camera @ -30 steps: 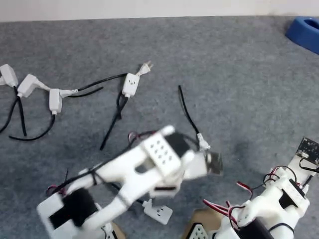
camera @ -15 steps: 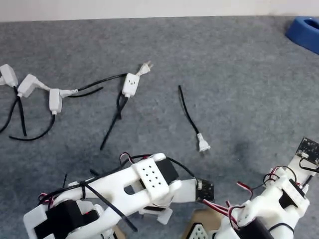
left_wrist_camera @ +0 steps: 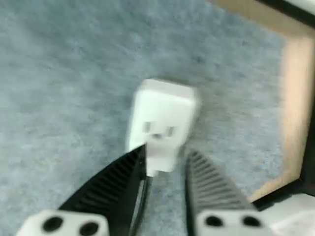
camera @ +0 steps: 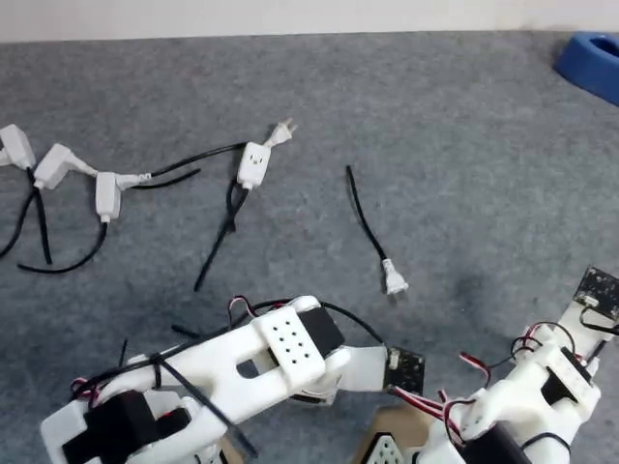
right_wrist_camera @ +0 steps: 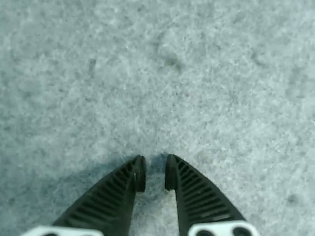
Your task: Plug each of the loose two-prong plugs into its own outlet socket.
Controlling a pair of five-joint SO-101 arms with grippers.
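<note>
The fingers (left_wrist_camera: 123,179) of the left gripper (left_wrist_camera: 165,156) were parted and sat on either side of the cord end of a white socket (left_wrist_camera: 162,110). They were close against it but, as far as could be seen, not yet pinching it. The socket lay face up on the grey carpet (left_wrist_camera: 59,73), at the front of the table under the left arm (camera: 280,353).

A grip that low, on the narrow cord end, would probably let the socket swing or twist once lifted. One finger looked nearer than the other, so closing might push the socket sideways instead of catching it. Its black cord ran back between the fingers and could get trapped in the grip. A tan board (left_wrist_camera: 295,98) lay just beside the socket and could block it if it slid that way.

The right gripper (right_wrist_camera: 155,172) hung over bare carpet, its fingers (right_wrist_camera: 194,196) almost together with a slim gap and nothing between them.

The loose plug (camera: 394,281) lay ahead of both arms and apart from them, its cord (camera: 360,208) trailing away. Farther back and to the left, a second socket (camera: 253,164) had a second plug (camera: 281,130) just beside its end, not inserted. At the far left, more white pieces (camera: 107,193) sat on tangled black cords; whether any were joined could not be told. A blue object (camera: 590,53) sat at the far right corner. From above, the left arm's own bulk hid the socket it was working on.
</note>
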